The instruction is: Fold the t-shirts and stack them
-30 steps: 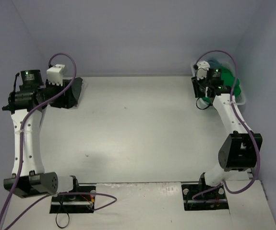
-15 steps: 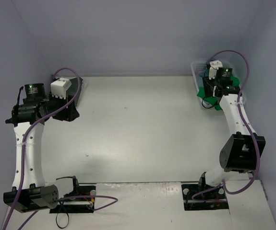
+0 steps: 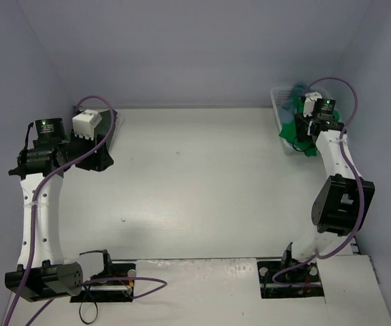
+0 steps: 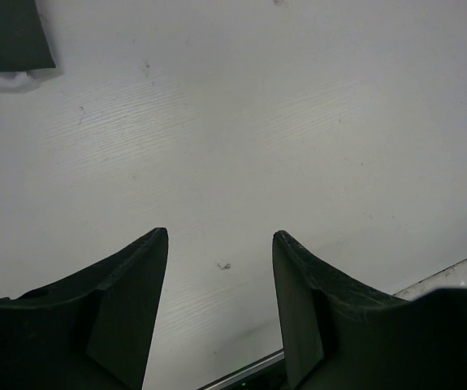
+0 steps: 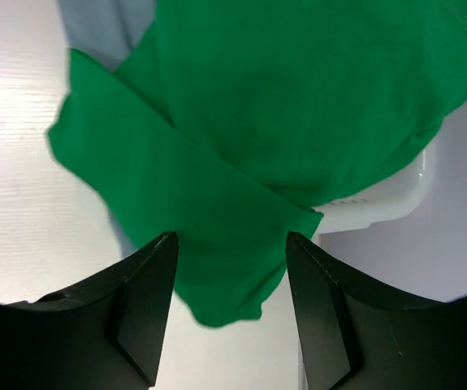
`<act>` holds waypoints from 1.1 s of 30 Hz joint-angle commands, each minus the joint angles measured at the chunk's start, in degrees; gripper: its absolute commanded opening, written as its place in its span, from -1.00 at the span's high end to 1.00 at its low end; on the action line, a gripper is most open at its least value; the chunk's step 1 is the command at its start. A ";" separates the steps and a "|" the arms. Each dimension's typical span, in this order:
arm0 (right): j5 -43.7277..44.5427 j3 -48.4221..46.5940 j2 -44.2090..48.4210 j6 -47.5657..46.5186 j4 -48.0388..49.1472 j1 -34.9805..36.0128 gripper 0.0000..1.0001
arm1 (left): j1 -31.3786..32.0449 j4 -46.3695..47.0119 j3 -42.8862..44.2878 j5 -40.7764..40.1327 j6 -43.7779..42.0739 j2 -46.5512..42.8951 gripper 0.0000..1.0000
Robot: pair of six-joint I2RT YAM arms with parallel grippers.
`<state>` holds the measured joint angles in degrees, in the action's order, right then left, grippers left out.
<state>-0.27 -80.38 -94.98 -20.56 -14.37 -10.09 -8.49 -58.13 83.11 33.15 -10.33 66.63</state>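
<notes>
The white desk lies bare across its near and middle stretches. Toward the far left corner the left tool hangs over that bare surface, its two dark fingers standing apart with nothing between them but the desk top below. Just beyond it, in the far left corner itself, a dark grey cloth t-shirt lies flat, a straight edge turned toward the tool, and a narrow strip of white cloth peeps out under that edge; whether the white piece is folded cannot be told. On the other side, by the far right corner, the right tool points down with its fingers also apart and no cloth pinched between them. Below it a bright green cloth t-shirt spills out of a white plastic lattice basket, draped over the rim so that a crumpled flap reaches the desk beside it. Deeper in the basket, against the far edge, a bit of teal-blue cloth shows.
</notes>
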 commanded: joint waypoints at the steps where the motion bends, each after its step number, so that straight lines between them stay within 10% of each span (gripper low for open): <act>1: -1.66 -3.64 -2.40 0.17 1.71 -1.51 -0.05 | -0.30 2.67 0.39 1.57 -0.75 -1.24 0.02; 8: -3.33 -6.37 -6.53 -0.63 1.98 -3.01 0.00 | -0.30 2.85 0.30 1.31 -0.57 -0.80 0.02; 13: -5.26 -6.98 -6.01 0.43 1.98 -3.97 1.00 | -0.30 2.93 0.47 0.87 -0.31 -0.71 0.02; 24: -8.33 -8.21 -1.00 -2.91 0.58 -3.89 1.00 | -0.39 3.55 0.03 0.08 0.22 -0.80 0.02; 33: -9.31 -30.26 4.89 -5.72 -4.61 -3.01 1.00 | -0.82 4.25 -0.84 -0.36 0.83 -1.24 0.02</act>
<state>-8.51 -102.59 -97.91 -24.53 -21.26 -13.74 -8.75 -56.69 81.58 32.77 -10.17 66.63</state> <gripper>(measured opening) 0.051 0.490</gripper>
